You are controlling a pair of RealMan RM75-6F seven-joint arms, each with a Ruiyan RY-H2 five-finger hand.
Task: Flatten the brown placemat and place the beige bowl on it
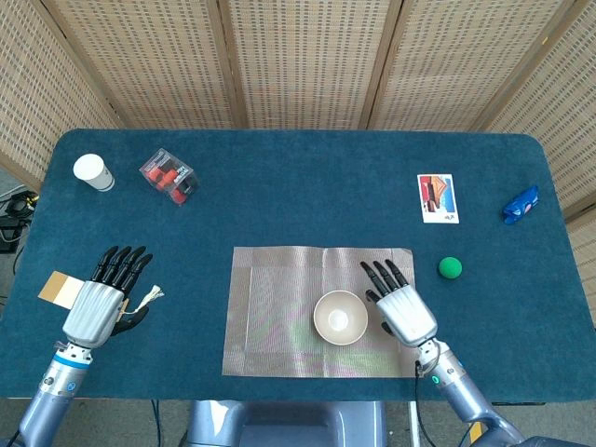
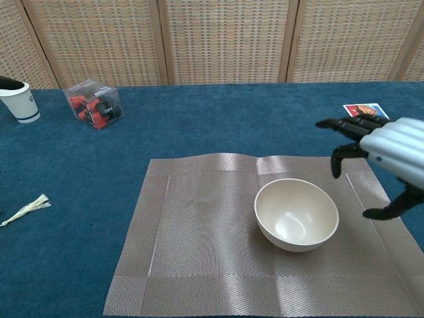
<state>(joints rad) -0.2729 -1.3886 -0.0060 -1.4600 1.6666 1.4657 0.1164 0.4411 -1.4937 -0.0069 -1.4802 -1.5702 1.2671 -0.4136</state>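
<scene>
The brown placemat (image 1: 279,317) (image 2: 199,245) lies flat at the table's front centre. On its right half stands the beige bowl (image 1: 340,317) (image 2: 297,214), upright and empty. My right hand (image 1: 402,303) (image 2: 381,156) hovers just right of the bowl, apart from it, fingers spread and holding nothing. My left hand (image 1: 101,298) is over the table's front left, fingers extended, holding nothing; the chest view shows only a fingertip of it.
A white cup (image 1: 93,172) and a clear box of red parts (image 1: 169,176) stand at the back left. A tan card (image 1: 58,288) and a pale tassel (image 2: 26,209) lie by the left hand. A picture card (image 1: 438,197), green ball (image 1: 451,268) and blue object (image 1: 521,205) lie on the right.
</scene>
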